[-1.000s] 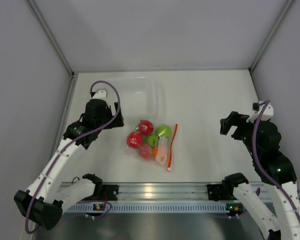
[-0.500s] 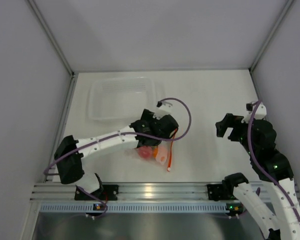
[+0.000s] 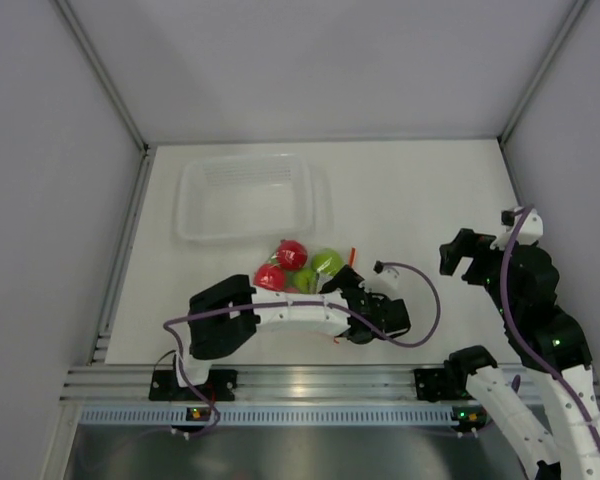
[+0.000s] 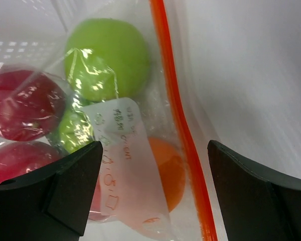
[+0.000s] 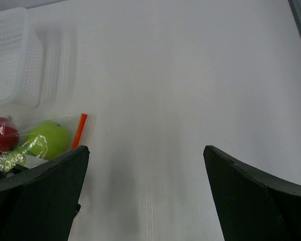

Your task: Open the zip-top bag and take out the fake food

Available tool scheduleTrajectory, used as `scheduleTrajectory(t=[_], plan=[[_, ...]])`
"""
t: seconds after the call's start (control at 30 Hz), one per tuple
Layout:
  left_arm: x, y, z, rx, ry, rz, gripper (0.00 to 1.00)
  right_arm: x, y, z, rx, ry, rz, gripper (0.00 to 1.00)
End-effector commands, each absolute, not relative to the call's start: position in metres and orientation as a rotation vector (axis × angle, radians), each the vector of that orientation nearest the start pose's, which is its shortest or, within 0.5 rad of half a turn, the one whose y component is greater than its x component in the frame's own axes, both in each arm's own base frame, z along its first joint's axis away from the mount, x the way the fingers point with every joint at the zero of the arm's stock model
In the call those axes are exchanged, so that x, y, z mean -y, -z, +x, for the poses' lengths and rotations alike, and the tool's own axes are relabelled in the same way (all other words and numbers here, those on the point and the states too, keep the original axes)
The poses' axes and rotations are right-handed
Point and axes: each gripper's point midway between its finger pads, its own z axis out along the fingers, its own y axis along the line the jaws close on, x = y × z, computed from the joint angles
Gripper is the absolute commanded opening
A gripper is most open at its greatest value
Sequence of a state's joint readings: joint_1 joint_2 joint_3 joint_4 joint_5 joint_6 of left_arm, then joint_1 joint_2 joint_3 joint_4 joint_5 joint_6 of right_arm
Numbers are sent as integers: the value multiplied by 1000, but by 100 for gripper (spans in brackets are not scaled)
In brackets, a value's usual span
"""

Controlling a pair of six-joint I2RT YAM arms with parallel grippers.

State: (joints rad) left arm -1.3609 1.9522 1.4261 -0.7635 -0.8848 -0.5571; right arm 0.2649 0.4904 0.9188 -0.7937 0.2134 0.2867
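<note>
Clear floppy plastic, the zip-top bag [image 3: 280, 268] with its thin orange-red zipper strip [image 4: 176, 113] lies on the white table [image 3: 420, 190], just on the near side of the clear rigid rectangular tub [image 3: 188, 205]. It holds glossy red, lime-green and orange fake food [image 3: 292, 253]. The left arm stretches low and rightward across the table. The left gripper [image 4: 155, 145] is spread wide over the bag's near end and grips nothing. The handwriting on the bag's white label [image 4: 121, 150] is unreadable. The right gripper [image 3: 460, 255] hangs wide open and empty, well apart at the right.
</note>
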Motion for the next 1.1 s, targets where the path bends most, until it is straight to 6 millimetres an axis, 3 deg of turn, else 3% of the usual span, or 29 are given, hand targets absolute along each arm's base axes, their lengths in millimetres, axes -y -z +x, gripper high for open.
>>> scheduleTrajectory(t=[0.0,0.17,0.27,0.43,0.5,0.57,0.73,0.87,0.97,1.07], plan=[[342,-74,197,-2112,-445,745,91,-23,-284,197,-1885,-148,163,99],[332,-46,192,-2132,-514,771,88,-22,-286,196,-1878,-149,163,99],[328,-36,190,-2143,-533,776,74,-22,-285,196,-1881,-147,163,99],[328,-40,188,-2156,-506,753,34,-23,-285,196,-1879,-155,158,99],[331,-48,187,-2164,-465,729,23,-23,-285,195,-1877,-154,157,100],[334,-60,186,-2171,-414,701,2,-24,-285,196,-1876,-158,155,100],[344,-92,181,-2200,-252,619,0,-32,-284,198,-1874,-200,129,100],[344,-136,182,-2185,-117,553,0,-46,-278,201,-1870,-274,81,99],[341,-162,182,-2201,-9,520,0,-70,-274,203,-1863,-401,6,99],[335,-185,183,-2217,88,510,0,-106,-279,196,-1811,-592,-164,99]])
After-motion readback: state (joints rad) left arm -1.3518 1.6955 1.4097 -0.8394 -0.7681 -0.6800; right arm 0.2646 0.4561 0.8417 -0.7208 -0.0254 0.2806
